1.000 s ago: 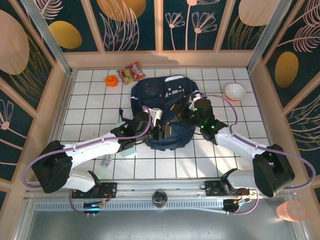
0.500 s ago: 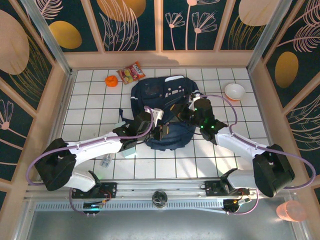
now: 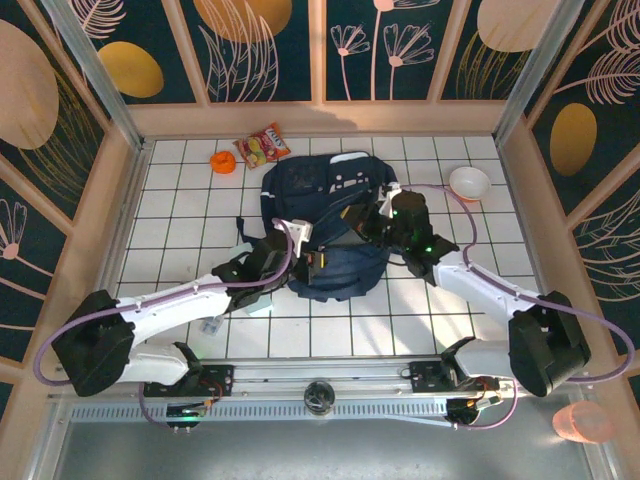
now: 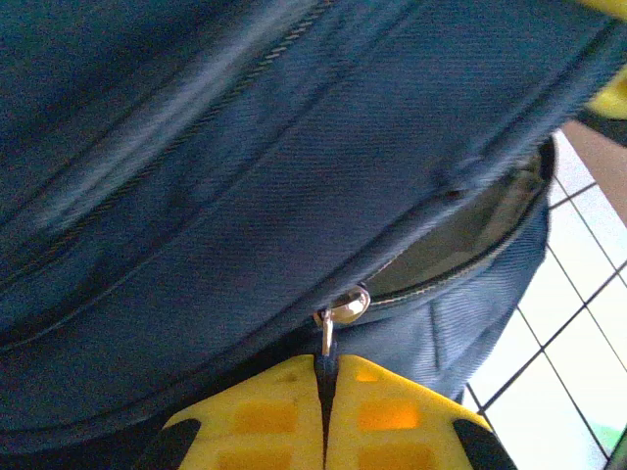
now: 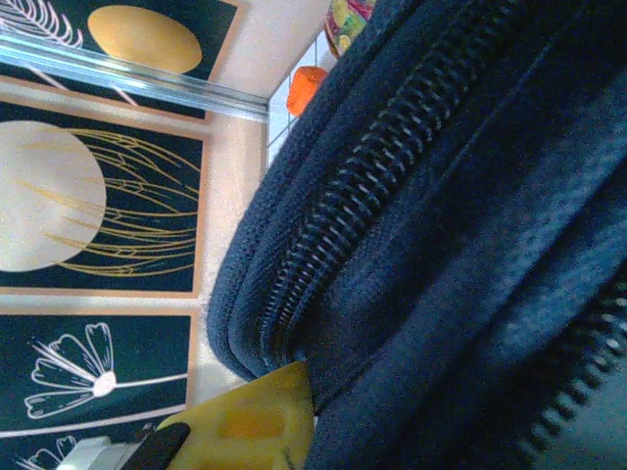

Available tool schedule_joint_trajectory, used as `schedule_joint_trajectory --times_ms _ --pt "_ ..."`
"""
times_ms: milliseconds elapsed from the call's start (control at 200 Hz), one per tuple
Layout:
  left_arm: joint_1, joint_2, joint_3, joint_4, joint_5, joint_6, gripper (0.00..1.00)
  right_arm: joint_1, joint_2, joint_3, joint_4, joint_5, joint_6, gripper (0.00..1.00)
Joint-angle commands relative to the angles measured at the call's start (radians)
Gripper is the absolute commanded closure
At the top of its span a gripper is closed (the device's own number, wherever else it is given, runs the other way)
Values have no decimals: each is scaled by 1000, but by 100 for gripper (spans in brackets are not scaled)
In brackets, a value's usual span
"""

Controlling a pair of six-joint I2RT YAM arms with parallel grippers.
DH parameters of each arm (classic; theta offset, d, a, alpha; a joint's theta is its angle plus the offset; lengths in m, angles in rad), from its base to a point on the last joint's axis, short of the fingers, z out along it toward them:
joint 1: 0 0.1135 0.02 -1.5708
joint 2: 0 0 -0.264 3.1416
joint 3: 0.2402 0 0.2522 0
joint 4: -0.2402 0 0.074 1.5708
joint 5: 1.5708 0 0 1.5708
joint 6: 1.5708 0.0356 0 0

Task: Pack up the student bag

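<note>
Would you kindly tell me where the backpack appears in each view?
Top external: backpack at the middle of the table.
Left wrist: backpack spans the upper picture; left hand pinches its zipper pull.
Right wrist: backpack covers the right side.
Shared landmark: orange object, also in the right wrist view.

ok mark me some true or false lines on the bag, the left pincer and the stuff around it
1. The left pincer is shut on the zipper pull of the student bag. True.
2. The white bowl sits to the left of the bag. False: it stands on the tiles to the bag's right.
3. The pocket by the zipper pull is zipped fully closed. False: a gap is open and shows pale lining.
4. The snack packet lies on the tiles outside the bag, next to an orange item. True.
</note>
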Motion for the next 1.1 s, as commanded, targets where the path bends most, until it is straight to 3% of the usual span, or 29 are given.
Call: schedule_joint_trajectory --times_ms 0,455,686,956,1096 --pt "47 -30 -40 -2 -58 11 100 -38 -77 78 12 -92 -55 100" --pt "113 -73 -88 -2 -61 57 100 -194 -103 98 -121 -265 -117 100" --pt "113 -70 -102 76 92 69 100 -202 -69 116 -130 -296 -121 100" --pt "116 -58 -106 22 11 98 100 -206 -54 149 -188 -324 -157 100" --pt "119 -44 -116 45 22 99 100 -210 -41 160 -192 -342 -147 100"
